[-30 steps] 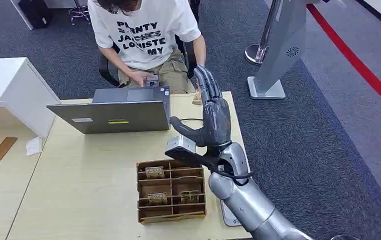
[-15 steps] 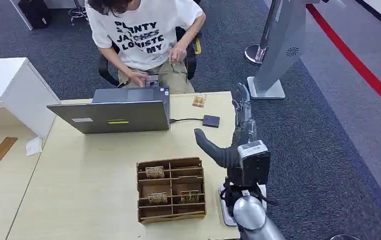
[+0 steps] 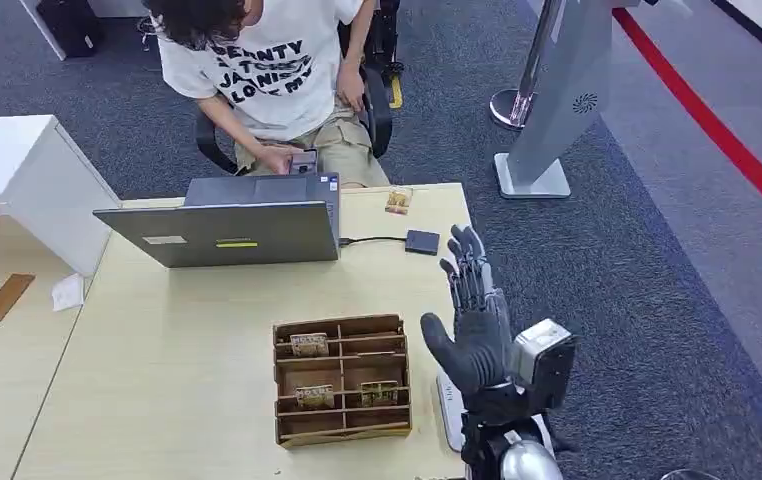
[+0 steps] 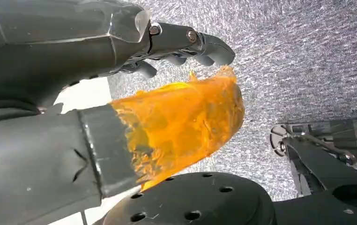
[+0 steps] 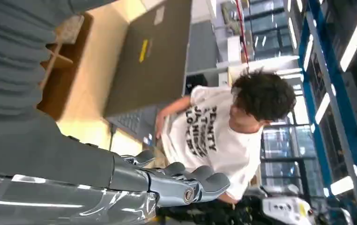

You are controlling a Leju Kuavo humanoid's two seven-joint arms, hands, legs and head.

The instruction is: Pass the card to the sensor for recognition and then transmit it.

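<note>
A small patterned card [image 3: 398, 200] lies flat on the table [image 3: 187, 340] near its far edge. A dark square sensor [image 3: 422, 241] on a cable sits just in front of it. My right hand [image 3: 472, 325] is raised over the table's right edge, well short of both, its fingers straight and spread, holding nothing. The right wrist view shows the same hand [image 5: 120, 173] with fingers stretched out and empty. My left hand [image 4: 73, 56] hangs above grey carpet; an orange film [image 4: 186, 122] covers its thumb, and nothing lies between thumb and fingers.
A wooden compartment box [image 3: 342, 432] with several cards stands at the near middle. An open laptop [image 3: 227, 232] sits at the back. A person [image 3: 267, 70] sits behind the table. A white flat device [image 3: 445, 405] lies under my right arm. A grey stand [image 3: 557, 100] rises at far right.
My right arm has drawn back from the table's far edge toward me, the hand now turned upright and empty. The card stays by the far edge. The person has leaned left.
</note>
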